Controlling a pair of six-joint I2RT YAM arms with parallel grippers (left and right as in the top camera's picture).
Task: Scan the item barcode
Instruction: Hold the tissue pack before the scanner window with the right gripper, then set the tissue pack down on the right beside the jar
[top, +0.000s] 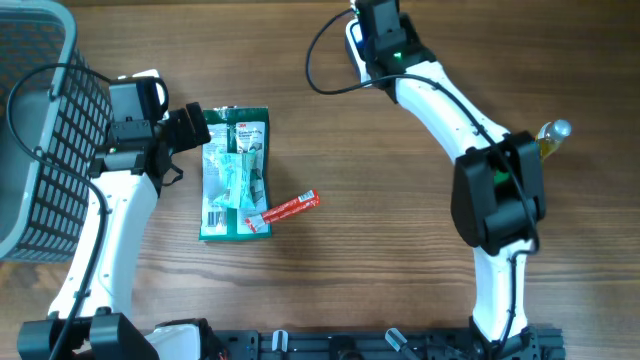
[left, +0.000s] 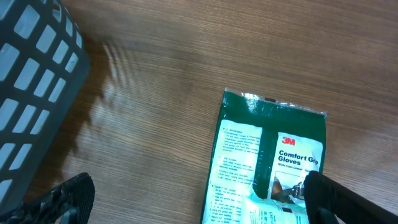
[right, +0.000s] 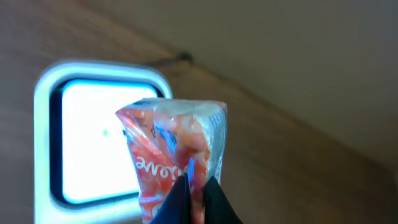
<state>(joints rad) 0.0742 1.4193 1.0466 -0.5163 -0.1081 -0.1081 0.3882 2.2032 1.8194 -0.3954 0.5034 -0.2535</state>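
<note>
Setting: mock shop checkout on a wood-grain table (top: 380, 200).
Evidence:
- printed retail glove pack (top: 235, 172)
- grey grid-walled shopping basket (top: 40, 130), well left of the pack
- red snack stick (top: 290, 208), touching the pack's right corner
- lit scanner window (right: 93, 137), with an orange snack packet (right: 177, 155) before it; position relative to the pack unclear

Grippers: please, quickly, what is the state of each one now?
Left gripper: open, holding nothing, by the glove pack.
Right gripper: shut on the orange packet, in front of the lit scanner window.

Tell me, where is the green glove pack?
The glove pack lies left of centre in the overhead view, beside the left gripper, a red sachet at its corner.
</note>
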